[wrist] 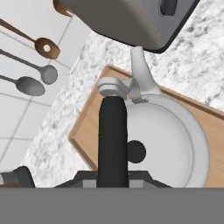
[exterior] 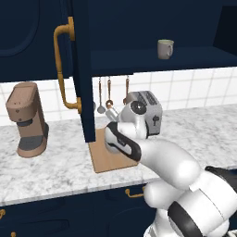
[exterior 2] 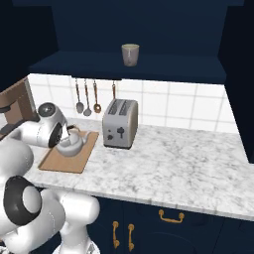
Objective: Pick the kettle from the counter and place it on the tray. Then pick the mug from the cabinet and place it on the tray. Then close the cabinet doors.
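- The gripper (wrist: 113,177) was closed on the dark handle of the kettle (wrist: 164,140), which sat directly below it over the tray (wrist: 85,131)
- From the right base view the kettle (exterior 2: 72,144) looked to be resting on the tray (exterior 2: 59,161), though whether it fully touched the board could not be told
- The mug (exterior 2: 130,54) stood well above and beyond the gripper, on the shelf of the cabinet (exterior 2: 129,69), not yet fetched
- The toaster (exterior 2: 119,123) stood just beyond the kettle's spout; judging by that, a release before the kettle was settled could tip it or knock the spout against the toaster
- An open door (exterior: 81,69) hung close beside the arm, so a careless lift toward the mug might strike it
- The hand view showed the handle between the fingers; the left base view hid that behind the arm but showed the door and a coffee machine (exterior: 27,118)
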Controlling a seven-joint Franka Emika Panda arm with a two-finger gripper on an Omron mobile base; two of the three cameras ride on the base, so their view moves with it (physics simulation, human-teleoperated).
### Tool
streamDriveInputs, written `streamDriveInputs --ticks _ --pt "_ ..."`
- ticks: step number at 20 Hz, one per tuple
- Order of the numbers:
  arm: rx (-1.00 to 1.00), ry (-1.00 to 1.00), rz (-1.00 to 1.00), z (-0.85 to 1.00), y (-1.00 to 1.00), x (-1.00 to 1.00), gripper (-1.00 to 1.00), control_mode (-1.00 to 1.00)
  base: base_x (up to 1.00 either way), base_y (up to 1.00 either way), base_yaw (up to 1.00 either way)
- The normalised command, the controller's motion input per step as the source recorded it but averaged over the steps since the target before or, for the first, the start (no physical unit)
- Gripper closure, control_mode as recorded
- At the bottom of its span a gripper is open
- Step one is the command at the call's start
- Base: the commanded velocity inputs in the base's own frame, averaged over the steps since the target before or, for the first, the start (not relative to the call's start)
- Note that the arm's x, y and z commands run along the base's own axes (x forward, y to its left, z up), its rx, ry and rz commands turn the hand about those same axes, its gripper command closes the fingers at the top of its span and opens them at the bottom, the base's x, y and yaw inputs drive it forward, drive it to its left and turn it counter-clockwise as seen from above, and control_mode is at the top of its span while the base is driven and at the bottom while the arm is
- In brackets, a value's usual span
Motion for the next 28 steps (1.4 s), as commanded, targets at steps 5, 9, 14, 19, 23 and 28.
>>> streamDriveInputs --ticks 5,9,14,19,23,28 --pt "0.0 0.02 0.0 -0.09 0.06 0.24 1.0 -1.0 0.0 0.0 0.0" --pt "0.0 0.06 0.0 -0.14 0.12 0.34 1.0 -1.0 0.0 0.0 0.0" --pt "0.0 0.04 0.0 -0.12 0.07 0.39 1.0 -1.0 0.0 0.0 0.0" --pt "0.0 0.05 0.0 -0.07 0.06 0.38 1.0 -1.0 0.0 0.0 0.0" --pt "0.0 0.07 0.0 -0.1 0.1 0.37 1.0 -1.0 0.0 0.0 0.0" --pt "0.0 0.01 0.0 -0.02 0.02 0.19 1.0 -1.0 0.0 0.0 0.0"
